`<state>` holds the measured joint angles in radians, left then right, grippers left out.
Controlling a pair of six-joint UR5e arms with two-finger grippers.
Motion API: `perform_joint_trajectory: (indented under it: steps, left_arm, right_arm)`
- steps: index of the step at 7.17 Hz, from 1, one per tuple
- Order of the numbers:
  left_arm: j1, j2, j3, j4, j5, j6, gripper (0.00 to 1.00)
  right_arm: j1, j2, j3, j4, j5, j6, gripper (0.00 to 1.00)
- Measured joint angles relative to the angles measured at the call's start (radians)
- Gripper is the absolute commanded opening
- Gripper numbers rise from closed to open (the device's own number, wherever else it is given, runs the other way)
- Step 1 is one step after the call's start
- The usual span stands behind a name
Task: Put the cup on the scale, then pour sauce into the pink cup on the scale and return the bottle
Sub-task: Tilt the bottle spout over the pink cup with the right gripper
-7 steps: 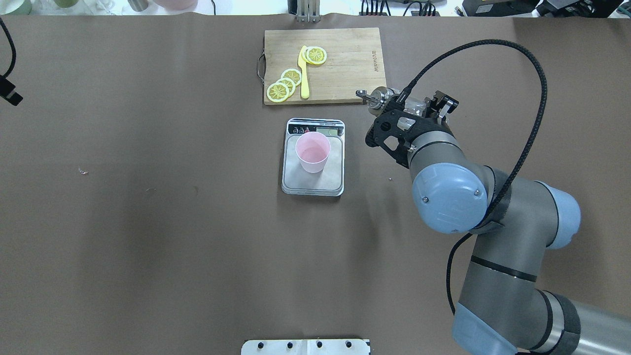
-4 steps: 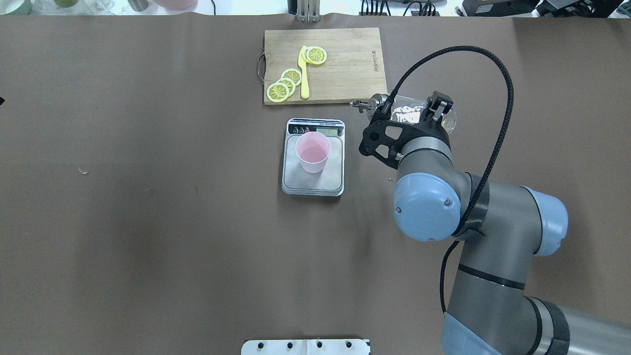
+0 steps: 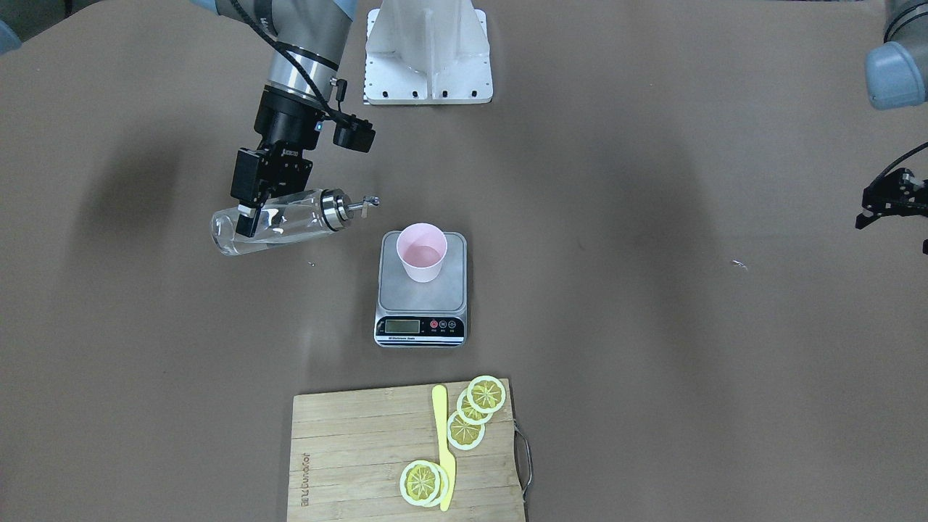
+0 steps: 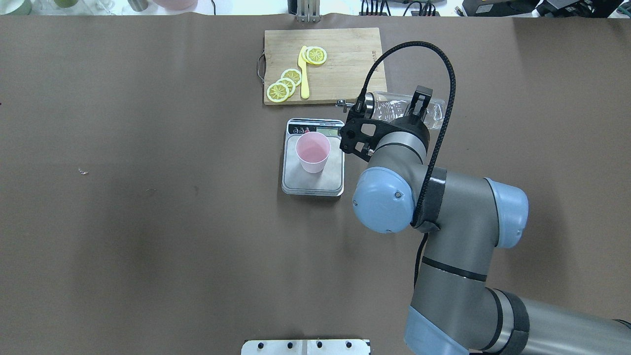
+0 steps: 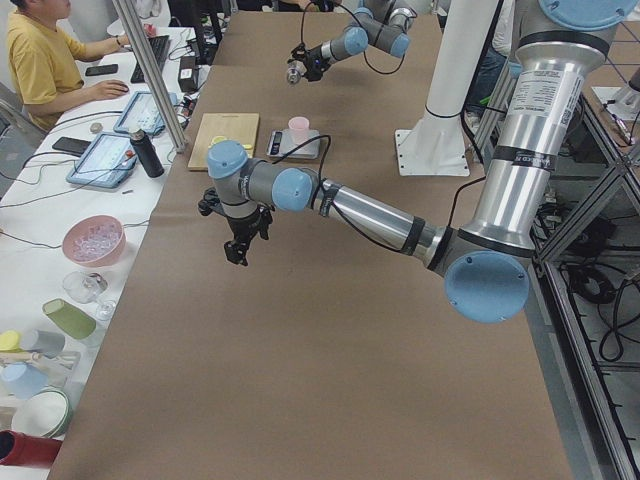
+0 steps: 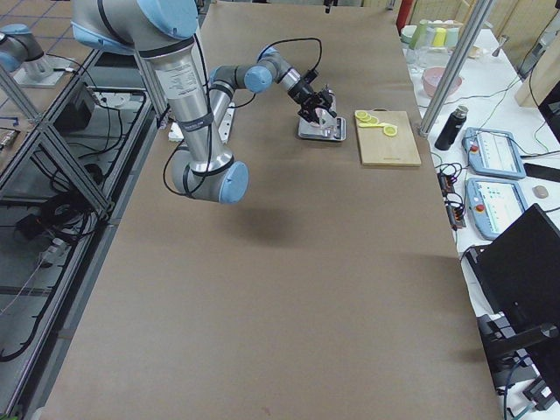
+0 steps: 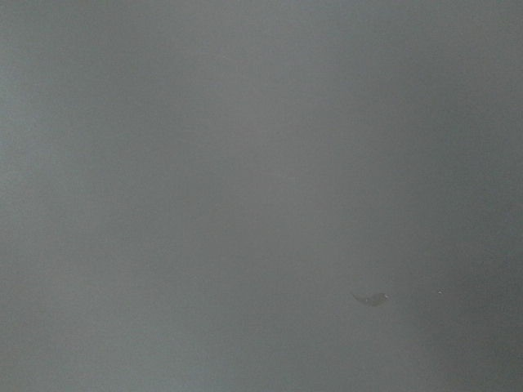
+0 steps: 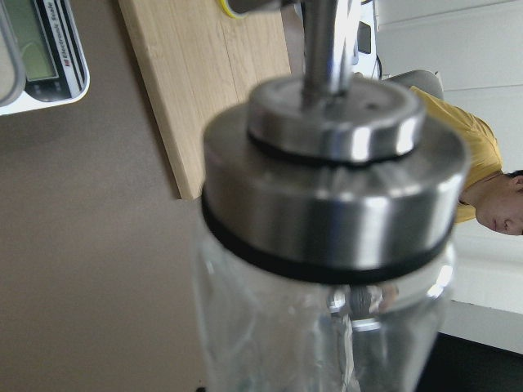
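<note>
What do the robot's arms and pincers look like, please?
The right arm and the left arm are silver-grey tubes with pale blue rounded joint caps. A black braided cable runs along the right one. The right pincer and the left pincer are black.

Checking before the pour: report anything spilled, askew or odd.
No spill shows. The cup stands upright on the scale. The bottle lies almost level in the right gripper, its spout short of the cup, so a pour now could miss. A small scrap lies on the table.
</note>
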<state>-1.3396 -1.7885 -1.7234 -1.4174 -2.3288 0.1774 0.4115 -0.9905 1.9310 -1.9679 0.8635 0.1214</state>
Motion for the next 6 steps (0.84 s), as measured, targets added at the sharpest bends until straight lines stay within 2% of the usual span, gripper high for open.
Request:
perform_joint_trajectory:
  steps: [4, 6]
  left_arm:
    - [-0.042, 0.04, 0.029, -0.024, 0.0, 0.136, 0.96]
    - [-0.065, 0.073, 0.099, -0.157, -0.001, 0.172, 0.96]
  right_arm:
    - [-0.017, 0.025, -0.092, -0.009, -0.06, -0.039, 0.16]
    - [-0.028, 0.051, -0.142, -0.025, -0.085, -0.047, 0.16]
